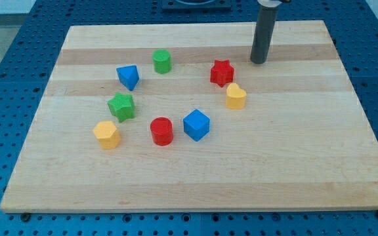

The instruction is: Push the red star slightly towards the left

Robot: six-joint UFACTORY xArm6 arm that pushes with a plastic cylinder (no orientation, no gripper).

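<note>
The red star (222, 72) lies on the wooden board (294, 137), right of centre near the view's top. My tip (259, 62) stands on the board to the star's right and slightly above it, a short gap away, not touching it. A yellow heart-shaped block (235, 96) sits just below and to the right of the star, close to it.
A green cylinder (162, 61) and a blue block (128, 77) lie to the star's left. A green star (121, 106), a yellow block (106, 134), a red cylinder (162, 131) and a blue cube (196, 124) lie lower down. Blue perforated table surrounds the board.
</note>
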